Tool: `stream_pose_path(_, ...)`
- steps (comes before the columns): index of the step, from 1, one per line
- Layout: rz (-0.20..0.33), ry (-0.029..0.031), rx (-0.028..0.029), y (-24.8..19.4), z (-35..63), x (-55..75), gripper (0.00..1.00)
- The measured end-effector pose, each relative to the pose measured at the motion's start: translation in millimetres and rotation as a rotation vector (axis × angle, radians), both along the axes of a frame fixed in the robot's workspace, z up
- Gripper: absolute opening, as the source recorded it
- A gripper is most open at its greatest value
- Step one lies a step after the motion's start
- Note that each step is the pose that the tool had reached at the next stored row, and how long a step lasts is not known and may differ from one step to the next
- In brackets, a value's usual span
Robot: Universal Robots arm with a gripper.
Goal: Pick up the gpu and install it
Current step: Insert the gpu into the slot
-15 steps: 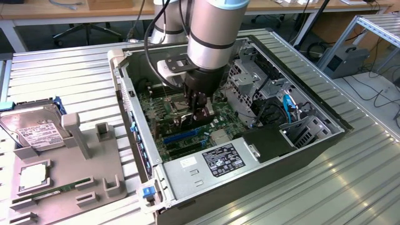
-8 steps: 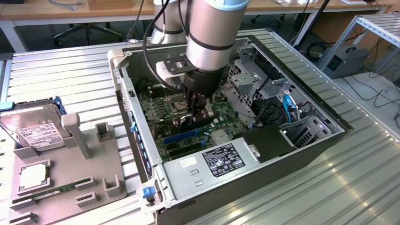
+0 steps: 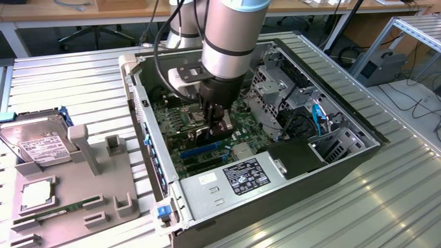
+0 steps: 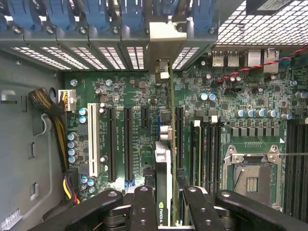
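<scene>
The gpu (image 4: 163, 166) stands on edge over the green motherboard (image 4: 130, 86) inside the open computer case (image 3: 140, 98). It is seen edge-on. Its silver bracket (image 4: 166, 41) reaches the row of rear slot openings with blue clips. My gripper (image 4: 166, 211) is shut on the card, one black finger (image 4: 143, 207) on each side of it. In the exterior view the gripper (image 3: 212, 130) is low inside the case, just above the board and near a blue slot (image 3: 200, 151). The arm hides most of the card there.
A power supply (image 3: 231, 178) fills the case's near end and a drive cage (image 3: 276, 82) stands on the exterior view's right. A CPU socket (image 4: 250, 175) and cable bundle (image 4: 50, 115) flank the slots. Outside, a grey fixture (image 3: 82, 196) holds a hard drive (image 3: 38, 139) and memory stick (image 3: 51, 212).
</scene>
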State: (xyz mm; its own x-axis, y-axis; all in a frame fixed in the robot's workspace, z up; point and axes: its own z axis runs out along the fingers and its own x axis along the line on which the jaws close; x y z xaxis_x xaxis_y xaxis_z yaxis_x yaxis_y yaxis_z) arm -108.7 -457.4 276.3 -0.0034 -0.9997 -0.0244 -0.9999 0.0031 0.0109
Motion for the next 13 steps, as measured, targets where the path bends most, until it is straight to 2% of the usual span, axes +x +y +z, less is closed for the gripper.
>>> stream_pose_path(11, 0.0, 0.0, 0.0, 0.0, 0.0, -5.9, 0.27)
stream_pose_path(13, 0.0, -0.0001, -0.0001, 0.0, -3.3, -6.9, 0.27)
